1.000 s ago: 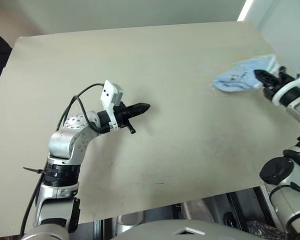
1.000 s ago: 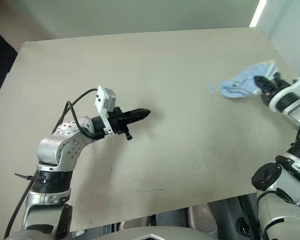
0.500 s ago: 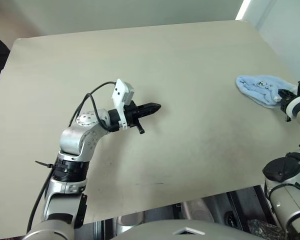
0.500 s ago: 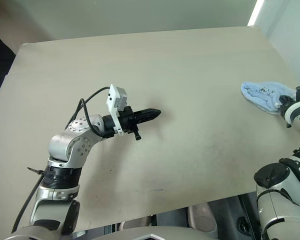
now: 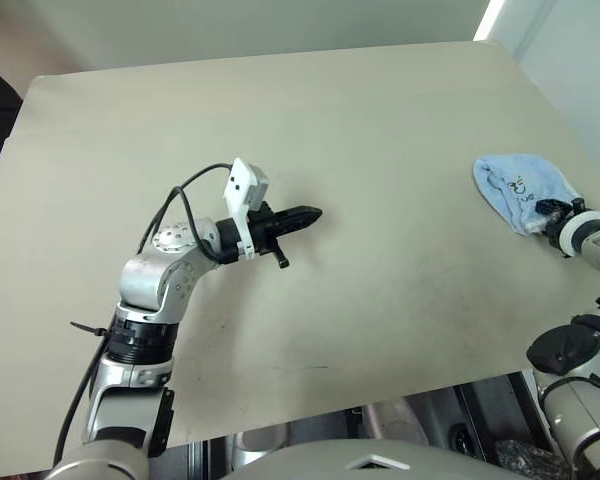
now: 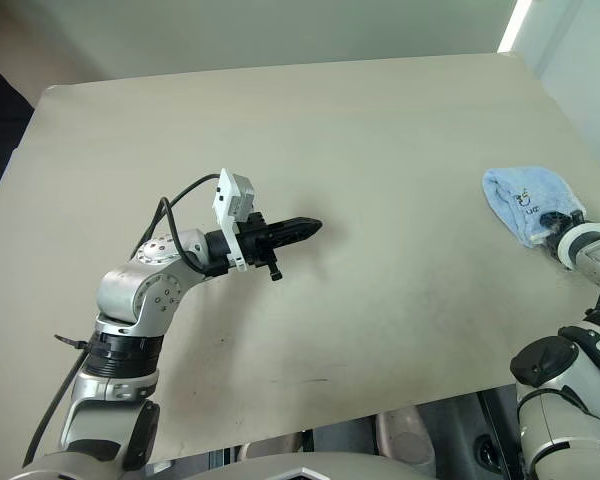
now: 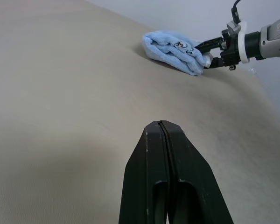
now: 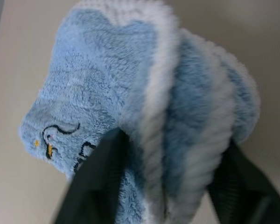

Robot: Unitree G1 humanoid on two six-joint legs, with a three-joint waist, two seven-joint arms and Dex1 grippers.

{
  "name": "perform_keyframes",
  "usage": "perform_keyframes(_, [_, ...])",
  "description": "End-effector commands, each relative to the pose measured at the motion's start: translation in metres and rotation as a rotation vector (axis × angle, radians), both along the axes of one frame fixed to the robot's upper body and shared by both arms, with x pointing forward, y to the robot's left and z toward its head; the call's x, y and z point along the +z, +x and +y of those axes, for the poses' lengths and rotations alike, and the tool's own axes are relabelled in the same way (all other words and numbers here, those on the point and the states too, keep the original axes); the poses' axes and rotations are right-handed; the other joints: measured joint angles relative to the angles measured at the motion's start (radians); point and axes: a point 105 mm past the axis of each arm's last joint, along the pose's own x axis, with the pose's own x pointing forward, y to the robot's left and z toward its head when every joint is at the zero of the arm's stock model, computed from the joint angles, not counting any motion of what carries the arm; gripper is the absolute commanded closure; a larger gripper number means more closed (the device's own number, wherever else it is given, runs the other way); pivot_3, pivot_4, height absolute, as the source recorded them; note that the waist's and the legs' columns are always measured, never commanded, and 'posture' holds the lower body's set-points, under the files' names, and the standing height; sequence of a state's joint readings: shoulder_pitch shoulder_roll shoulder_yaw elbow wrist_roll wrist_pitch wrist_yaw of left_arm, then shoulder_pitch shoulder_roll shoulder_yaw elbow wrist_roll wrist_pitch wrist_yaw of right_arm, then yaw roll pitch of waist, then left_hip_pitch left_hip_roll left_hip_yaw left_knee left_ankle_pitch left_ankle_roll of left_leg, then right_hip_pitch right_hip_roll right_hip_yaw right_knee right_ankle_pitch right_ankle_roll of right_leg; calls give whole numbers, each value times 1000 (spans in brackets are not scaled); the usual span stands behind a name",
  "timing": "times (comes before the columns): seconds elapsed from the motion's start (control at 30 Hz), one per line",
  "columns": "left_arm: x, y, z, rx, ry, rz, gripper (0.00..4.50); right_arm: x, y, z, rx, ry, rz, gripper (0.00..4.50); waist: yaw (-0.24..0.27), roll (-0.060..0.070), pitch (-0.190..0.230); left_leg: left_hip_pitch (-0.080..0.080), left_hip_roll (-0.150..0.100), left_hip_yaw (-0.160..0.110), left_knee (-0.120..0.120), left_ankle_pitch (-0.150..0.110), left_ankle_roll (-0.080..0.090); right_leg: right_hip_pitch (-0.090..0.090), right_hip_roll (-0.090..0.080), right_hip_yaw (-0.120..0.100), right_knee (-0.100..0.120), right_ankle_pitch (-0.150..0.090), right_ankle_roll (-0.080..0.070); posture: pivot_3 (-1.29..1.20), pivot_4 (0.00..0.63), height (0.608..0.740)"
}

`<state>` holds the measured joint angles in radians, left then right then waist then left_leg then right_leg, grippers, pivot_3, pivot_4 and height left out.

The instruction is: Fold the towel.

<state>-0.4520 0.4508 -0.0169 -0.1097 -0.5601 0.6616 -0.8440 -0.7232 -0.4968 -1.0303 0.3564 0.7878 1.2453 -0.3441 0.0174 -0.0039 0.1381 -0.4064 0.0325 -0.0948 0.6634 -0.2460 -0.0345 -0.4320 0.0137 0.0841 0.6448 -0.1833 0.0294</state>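
Right hand (image 7: 209, 52): reaching low over the surface (image 5: 360, 150), fingers spread, bracketing the towel's near end. Left hand (image 5: 307, 214): level, shut, empty. Towel (image 5: 520, 187): bunched, long axis running away from right hand.

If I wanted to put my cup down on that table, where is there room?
Nearly everywhere. The table is bare along its far edge and its left side, and across the wide stretch between the left tool and the towel. The near edge is bare too. Only the right edge is crowded, where the right tool straddles the towel's end.
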Motion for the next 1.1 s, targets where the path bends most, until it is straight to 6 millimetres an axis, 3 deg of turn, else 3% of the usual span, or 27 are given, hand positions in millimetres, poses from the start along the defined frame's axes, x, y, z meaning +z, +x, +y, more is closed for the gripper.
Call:
perform_keyframes(0.03, [7,-5,-5,-25,-6,-31,4500,18,-7,2,-5,-21,-63,629,0,0,0,0,0,0,0,0,0,0,0,0,0,0,0,0,150,740])
perform_keyframes(0.1, [6,-5,-7,-32,-6,-30,4500,22,-10,0,-27,-41,-76,38,0,0,0,0,0,0,0,0,0,0,0,0,0,0,0,0,150,740])
perform_keyframes(0.23, [6,-5,-7,-35,-6,-30,4500,25,-11,0,-39,-58,-87,38,1,0,0,0,0,0,0,0,0,0,0,0,0,-1,1,0,150,740])
perform_keyframes(0.33, [5,-5,-9,-40,-6,-27,4500,39,-20,-21,-173,-212,-69,38,3,0,0,-1,0,0,0,0,0,0,0,0,0,-1,1,0,150,740])
perform_keyframes(0.53, [5,-4,-9,-43,-7,-27,4500,50,-26,-28,-247,-311,-55,38,1,0,0,-1,0,0,1,-1,1,0,-1,0,0,-1,1,0,150,740])
perform_keyframes(0.67, [4,-3,-7,-39,-1,-26,4500,80,-21,-24,-247,-415,-165,38,0,2,0,-1,0,0,1,-1,1,-1,-1,0,0,-1,2,0,150,740])
perform_keyframes(0.73, [2,-1,-5,-22,10,-26,4500,90,-5,10,-20,-518,-243,38,-2,2,0,-1,0,0,0,-1,1,-1,0,0,0,0,2,0,150,740])
perform_keyframes(0.8, [1,-1,-3,-15,15,-26,4500,90,0,25,82,-555,-268,38,-5,2,0,-1,0,1,1,-1,1,-1,0,0,0,0,2,0,150,740])
perform_keyframes(0.87, [-2,2,1,4,34,-30,4500,90,3,62,306,-726,-306,38,-4,2,0,-1,0,1,1,-1,1,-1,0,0,0,-1,2,0,150,740])
perform_keyframes(0.93, [-7,6,14,58,58,-30,4500,66,-1,115,618,-817,-333,38,-4,1,0,-1,0,1,0,-1,1,0,0,0,0,-2,3,0,150,740])
perform_keyframes(1.0, [-12,8,25,99,84,-28,4500,48,-6,140,784,-838,-351,38,-4,1,0,-1,0,0,1,0,1,1,2,0,0,-4,3,0,150,740])
perform_keyframes(1.1, [-17,8,37,126,111,-24,4500,35,-10,157,911,-864,-367,38,-4,1,0,-3,-1,1,3,0,0,1,1,1,0,-5,5,0,150,740])
